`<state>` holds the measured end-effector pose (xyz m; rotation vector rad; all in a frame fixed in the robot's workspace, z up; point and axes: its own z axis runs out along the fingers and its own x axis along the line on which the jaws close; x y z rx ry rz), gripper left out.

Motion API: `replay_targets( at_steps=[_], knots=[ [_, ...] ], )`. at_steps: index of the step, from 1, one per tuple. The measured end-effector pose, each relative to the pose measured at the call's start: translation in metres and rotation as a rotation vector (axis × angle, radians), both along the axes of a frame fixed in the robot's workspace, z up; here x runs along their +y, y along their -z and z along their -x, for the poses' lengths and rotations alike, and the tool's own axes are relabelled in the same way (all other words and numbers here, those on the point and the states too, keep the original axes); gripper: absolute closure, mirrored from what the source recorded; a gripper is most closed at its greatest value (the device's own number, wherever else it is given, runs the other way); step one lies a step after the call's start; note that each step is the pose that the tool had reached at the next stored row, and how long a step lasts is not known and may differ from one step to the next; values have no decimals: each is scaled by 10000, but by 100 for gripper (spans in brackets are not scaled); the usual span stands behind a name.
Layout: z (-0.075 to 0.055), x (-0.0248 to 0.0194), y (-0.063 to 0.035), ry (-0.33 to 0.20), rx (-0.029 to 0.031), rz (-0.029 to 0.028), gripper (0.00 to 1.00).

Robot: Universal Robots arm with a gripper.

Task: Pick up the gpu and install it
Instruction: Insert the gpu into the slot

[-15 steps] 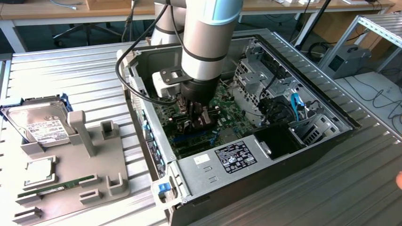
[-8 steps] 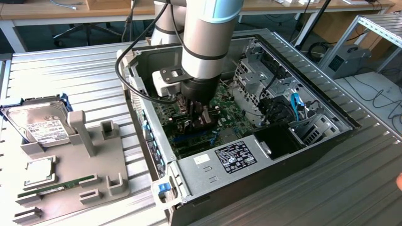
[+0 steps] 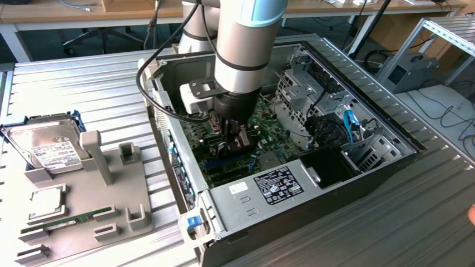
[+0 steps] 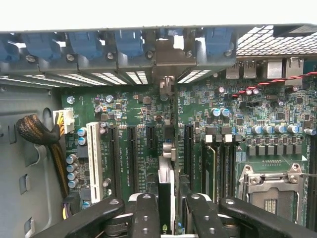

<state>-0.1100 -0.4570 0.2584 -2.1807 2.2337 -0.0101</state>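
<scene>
Arm vertical, wrist pointing straight down, reaching from 12 o'clock in exterior view. Gripper [image 3: 232, 139] [image 4: 167, 210] low, fingers [image 4: 145, 218] closed edge-on against the gpu [image 4: 167, 188].

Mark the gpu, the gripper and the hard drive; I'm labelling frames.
gpu [image 4: 167, 148]: wrist view, its thin upper edge.
gripper [image 4: 167, 210]: wrist view, midway between fingertips.
hard drive [image 3: 50, 149]: exterior view, its labelled top.

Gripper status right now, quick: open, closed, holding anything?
Gripper: closed on the thin flat black gpu card, held edge-on over the green motherboard inside the open computer case.
</scene>
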Motion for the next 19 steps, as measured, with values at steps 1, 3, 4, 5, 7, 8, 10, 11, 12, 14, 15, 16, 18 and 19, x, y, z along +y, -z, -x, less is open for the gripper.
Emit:
replay_targets(
  at_steps=[1, 3, 4, 5, 7, 8, 10, 11, 12, 14, 15, 16, 18, 19],
  knots=[
    [0, 0, 2, 0, 0, 6, 74],
    [0, 0, 5, 0, -1, 28, 74],
    [0, 0, 6, 0, 0, 39, 74],
    [0, 0, 7, -1, 0, 46, 74],
    [0, 0, 11, 1, -2, 105, 74],
    [0, 1, 11, 0, -2, 179, 74],
    [-1, 3, 11, 0, -3, 332, 74],
    [-1, 4, 14, 0, -8, 376, 74],
    [-1, 5, 16, 0, -8, 415, 74],
    [-1, 8, 11, -1, -3, 443, 74],
    [-1, 8, 10, -1, -2, 445, 74],
    [-1, 8, 11, -1, -2, 445, 74],
    [0, 8, 8, 0, -2, 444, 74],
    [0, 8, 2, 0, -1, 446, 74]
  ],
)
